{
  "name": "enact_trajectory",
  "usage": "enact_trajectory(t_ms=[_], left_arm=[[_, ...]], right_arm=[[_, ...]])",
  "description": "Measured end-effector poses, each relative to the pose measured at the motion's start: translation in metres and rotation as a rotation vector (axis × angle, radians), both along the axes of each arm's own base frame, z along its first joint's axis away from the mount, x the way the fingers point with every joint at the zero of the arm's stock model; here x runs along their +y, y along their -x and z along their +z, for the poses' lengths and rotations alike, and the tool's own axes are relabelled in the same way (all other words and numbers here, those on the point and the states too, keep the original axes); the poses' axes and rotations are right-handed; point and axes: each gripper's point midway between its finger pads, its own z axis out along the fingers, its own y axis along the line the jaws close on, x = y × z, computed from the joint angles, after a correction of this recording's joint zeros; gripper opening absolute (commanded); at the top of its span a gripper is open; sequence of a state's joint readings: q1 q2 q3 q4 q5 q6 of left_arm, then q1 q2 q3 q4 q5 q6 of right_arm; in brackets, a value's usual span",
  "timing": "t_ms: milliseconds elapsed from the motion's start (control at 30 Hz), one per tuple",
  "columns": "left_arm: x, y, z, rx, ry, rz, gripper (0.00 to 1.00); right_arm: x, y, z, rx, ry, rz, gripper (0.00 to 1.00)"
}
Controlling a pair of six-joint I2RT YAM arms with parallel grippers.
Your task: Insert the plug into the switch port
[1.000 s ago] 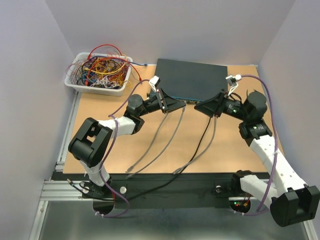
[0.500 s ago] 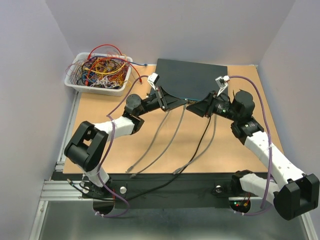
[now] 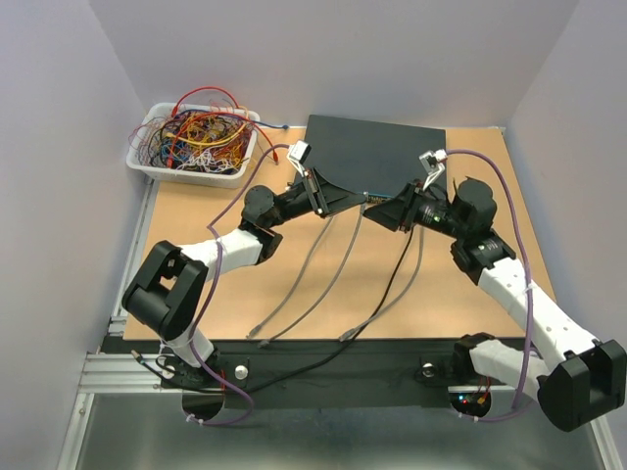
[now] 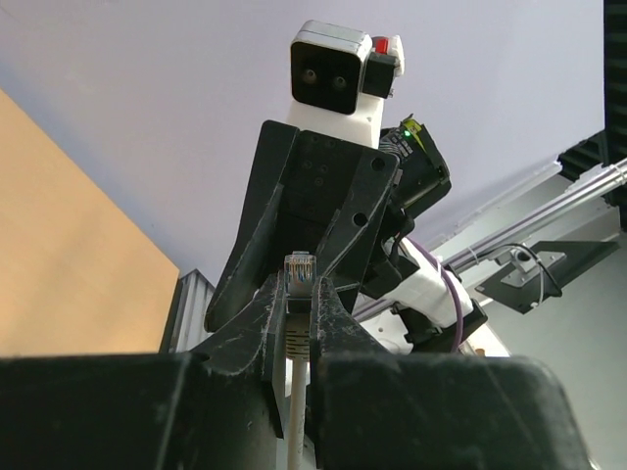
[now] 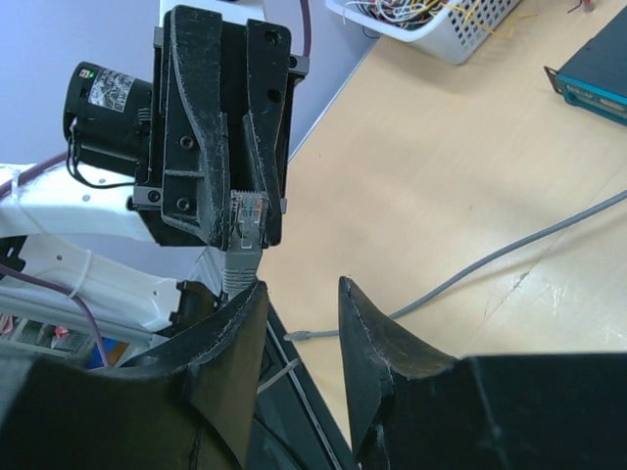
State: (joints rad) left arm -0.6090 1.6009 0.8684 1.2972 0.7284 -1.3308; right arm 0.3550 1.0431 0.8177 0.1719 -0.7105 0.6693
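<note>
The switch [image 3: 377,155] is a flat dark box at the back of the table, and its teal front edge [image 5: 596,82] shows in the right wrist view. My left gripper [image 3: 356,200] is in front of that edge and is shut on the grey cable's clear plug [image 4: 298,268]. The plug sticks out past the fingertips. My left gripper [image 4: 298,290] points at my right gripper. My right gripper [image 3: 378,211] is tip to tip with the left one. In the right wrist view my right gripper [image 5: 299,294] is open and empty, its left finger just under the plug [image 5: 247,217].
A white tray [image 3: 147,162] full of tangled wires stands at the back left. Several grey cables [image 3: 323,269] and a black cable [image 3: 387,284] trail from the switch front over the wooden table to the near edge. A loose plug end [image 5: 299,336] lies on the wood.
My right gripper has moved left to meet my left gripper in front of the switch. My left gripper has risen slightly, still holding the plug.
</note>
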Motion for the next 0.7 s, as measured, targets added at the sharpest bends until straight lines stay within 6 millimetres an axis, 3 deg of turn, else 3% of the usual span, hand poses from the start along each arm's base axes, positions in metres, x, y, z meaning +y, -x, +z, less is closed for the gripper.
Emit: enact_trajectory(t_ms=[433, 700], left_arm=[[0.0, -0.001, 0.0, -0.047, -0.006, 0.022, 0.0], [-0.003, 0.003, 0.001, -0.048, -0.005, 0.014, 0.0]], right_arm=[[0.0, 0.018, 0.023, -0.083, -0.045, 0.053, 0.41], [0.001, 0.017, 0.022, -0.076, -0.05, 0.056, 0.41]])
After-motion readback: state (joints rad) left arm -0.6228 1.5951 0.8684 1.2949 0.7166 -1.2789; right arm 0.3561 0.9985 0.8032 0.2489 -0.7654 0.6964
